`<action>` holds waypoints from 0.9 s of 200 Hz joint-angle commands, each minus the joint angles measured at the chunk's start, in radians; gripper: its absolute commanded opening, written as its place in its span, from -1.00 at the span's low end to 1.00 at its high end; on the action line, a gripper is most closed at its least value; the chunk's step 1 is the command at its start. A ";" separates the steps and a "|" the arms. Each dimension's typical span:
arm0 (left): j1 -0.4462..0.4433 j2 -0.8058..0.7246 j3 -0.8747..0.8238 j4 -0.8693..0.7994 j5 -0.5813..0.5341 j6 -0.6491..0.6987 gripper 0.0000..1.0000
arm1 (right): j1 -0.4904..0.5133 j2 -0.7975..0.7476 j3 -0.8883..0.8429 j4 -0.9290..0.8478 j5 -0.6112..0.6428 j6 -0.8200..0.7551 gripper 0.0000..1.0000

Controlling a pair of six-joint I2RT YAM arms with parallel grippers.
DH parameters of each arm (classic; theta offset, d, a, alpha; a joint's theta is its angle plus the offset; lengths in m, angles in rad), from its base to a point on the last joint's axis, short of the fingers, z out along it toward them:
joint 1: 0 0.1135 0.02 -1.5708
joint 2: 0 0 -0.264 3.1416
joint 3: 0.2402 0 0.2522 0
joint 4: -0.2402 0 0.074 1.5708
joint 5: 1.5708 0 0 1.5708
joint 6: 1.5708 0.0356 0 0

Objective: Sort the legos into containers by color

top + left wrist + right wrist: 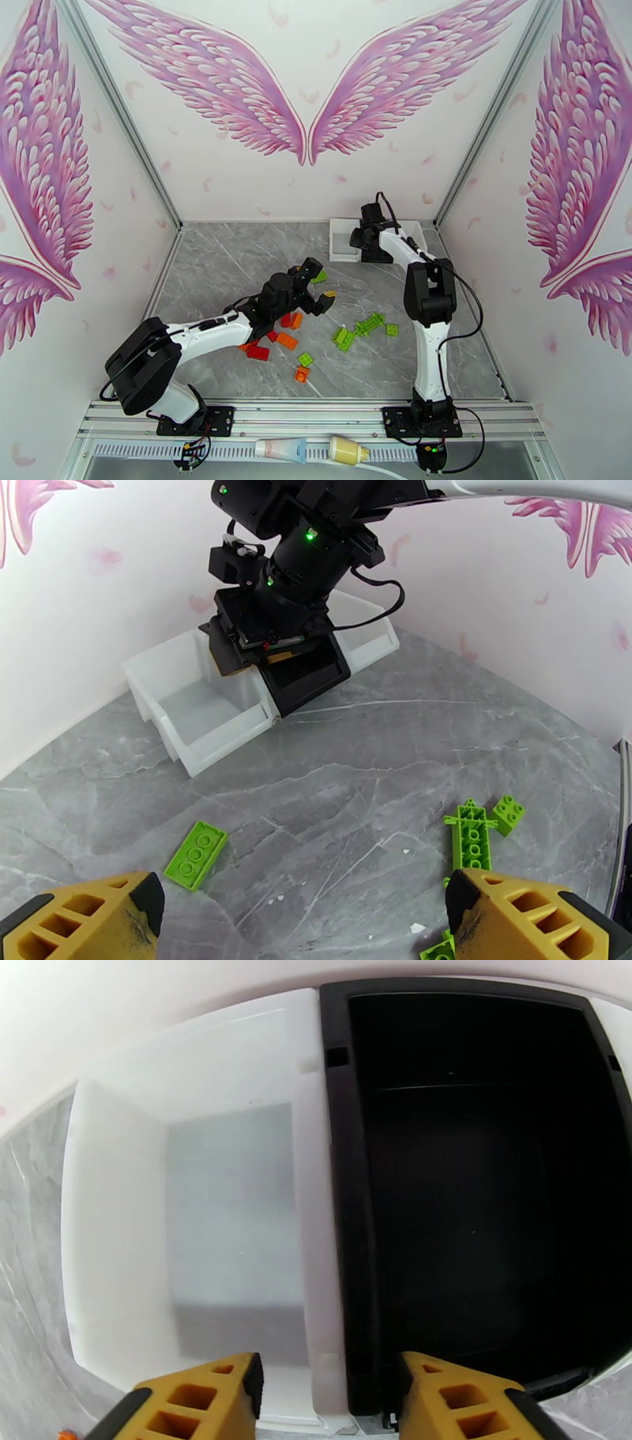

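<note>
Red, orange and green legos lie scattered mid-table: several red ones (257,351), several orange ones (286,340) and a green cluster (367,325). My left gripper (320,298) hovers open over them with nothing between its yellow fingertips (79,914). A flat green lego (196,855) lies just ahead of it. The containers stand at the back: a white box (229,1220) and a black box (474,1197). My right gripper (330,1402) straddles the wall they share, jaws narrowed. Whether they touch it I cannot tell.
A second white box (367,634) sits beyond the black one, against the back wall. More green legos (472,835) lie to the right of my left gripper. A tube (280,450) and a small bottle (347,451) rest on the front rail.
</note>
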 commanded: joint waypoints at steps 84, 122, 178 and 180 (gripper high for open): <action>0.003 -0.012 -0.006 -0.007 -0.029 -0.038 0.98 | 0.129 0.023 0.057 -0.052 0.049 0.085 -0.45; 0.003 -0.054 -0.052 -0.009 -0.067 -0.054 0.98 | 0.209 0.070 0.107 -0.070 0.076 0.142 -0.51; -0.006 -0.160 -0.151 -0.055 -0.130 -0.068 0.98 | 0.326 0.128 0.150 -0.035 0.043 0.303 -0.55; -0.006 -0.164 -0.153 -0.057 -0.131 -0.067 0.98 | 0.330 0.131 0.153 -0.034 0.043 0.303 -0.55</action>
